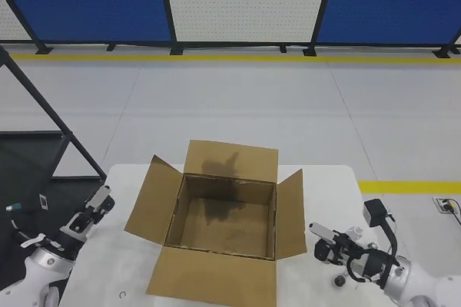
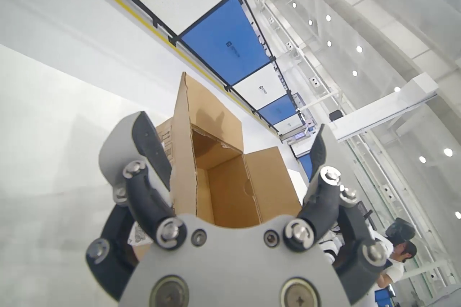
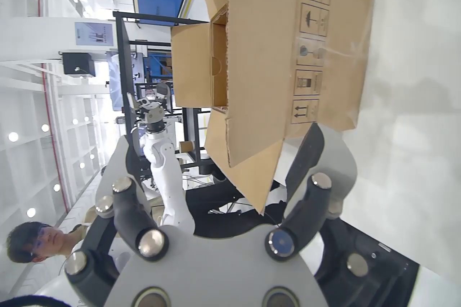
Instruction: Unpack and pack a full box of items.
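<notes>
A white table (image 1: 330,196) is seen from above, and on its middle a large brown cardboard box (image 1: 227,222) is set upright with all four flaps folded outward and its bare cardboard floor exposed. The left gripper (image 1: 101,201) is held well above the table near the box's left flap, apart from it, with its dark fingers (image 2: 149,143) spread wide around nothing. The right gripper (image 1: 316,239) is placed just beside the right flap's outer edge; its fingers (image 3: 309,150) are likewise spread wide and nothing is held. A small dark curved thing (image 1: 121,295), too small to identify, lies near the table's front left.
</notes>
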Action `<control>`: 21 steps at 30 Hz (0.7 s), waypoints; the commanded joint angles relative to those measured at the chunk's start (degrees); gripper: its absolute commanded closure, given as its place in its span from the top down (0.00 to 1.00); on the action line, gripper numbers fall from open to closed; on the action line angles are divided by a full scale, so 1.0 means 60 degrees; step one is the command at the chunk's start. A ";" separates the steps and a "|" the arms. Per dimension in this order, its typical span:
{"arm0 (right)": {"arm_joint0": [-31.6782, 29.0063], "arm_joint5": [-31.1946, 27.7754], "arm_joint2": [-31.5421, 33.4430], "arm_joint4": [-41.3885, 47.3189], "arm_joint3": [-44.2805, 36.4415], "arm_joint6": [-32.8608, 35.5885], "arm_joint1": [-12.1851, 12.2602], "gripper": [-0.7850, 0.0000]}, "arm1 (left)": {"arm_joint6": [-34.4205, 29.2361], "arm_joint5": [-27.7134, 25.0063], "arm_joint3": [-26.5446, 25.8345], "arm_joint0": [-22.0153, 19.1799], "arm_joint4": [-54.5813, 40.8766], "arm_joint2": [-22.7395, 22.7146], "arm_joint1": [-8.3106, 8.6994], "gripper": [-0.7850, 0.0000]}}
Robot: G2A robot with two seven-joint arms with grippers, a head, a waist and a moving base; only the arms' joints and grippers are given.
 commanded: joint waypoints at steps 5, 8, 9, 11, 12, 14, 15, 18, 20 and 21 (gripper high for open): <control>0.0638 0.0125 -0.0868 0.0465 0.0526 -0.0421 -0.0034 1.00 | -0.0859 0.0107 0.0397 -0.0436 0.0023 0.0320 0.0073 1.00; 0.0808 0.0221 -0.1032 0.0528 0.0658 -0.0561 -0.0031 1.00 | -0.1261 0.0191 0.0513 -0.0496 -0.0089 0.0412 0.0105 1.00; 0.0808 0.0221 -0.1032 0.0528 0.0658 -0.0561 -0.0031 1.00 | -0.1561 0.0279 0.0511 -0.0486 0.0067 0.0396 0.0138 1.00; 0.0808 0.0221 -0.1032 0.0528 0.0658 -0.0561 -0.0031 1.00 | -0.1852 0.0321 0.0482 -0.0468 0.0252 0.0361 0.0173 1.00; 0.0808 0.0221 -0.1032 0.0528 0.0658 -0.0561 -0.0031 1.00 | -0.1852 0.0321 0.0482 -0.0468 0.0252 0.0361 0.0173 1.00; 0.0808 0.0221 -0.1032 0.0528 0.0658 -0.0561 -0.0031 1.00 | -0.1852 0.0321 0.0482 -0.0468 0.0252 0.0361 0.0173 1.00; 0.0808 0.0221 -0.1032 0.0528 0.0658 -0.0561 -0.0031 1.00 | -0.1852 0.0321 0.0482 -0.0468 0.0252 0.0361 0.0173 1.00; 0.0808 0.0221 -0.1032 0.0528 0.0658 -0.0561 -0.0031 1.00 | -0.1852 0.0321 0.0482 -0.0468 0.0252 0.0361 0.0173 1.00; 0.0757 0.0173 -0.1084 0.0579 0.0671 -0.0730 -0.0041 1.00 | -0.1814 0.0330 0.0478 -0.0456 0.0262 0.0367 0.0171 1.00; 0.0748 0.0153 -0.1178 0.0607 0.0661 -0.0862 -0.0048 1.00 | -0.1690 0.0361 0.0433 -0.0427 0.0315 0.0427 0.0167 1.00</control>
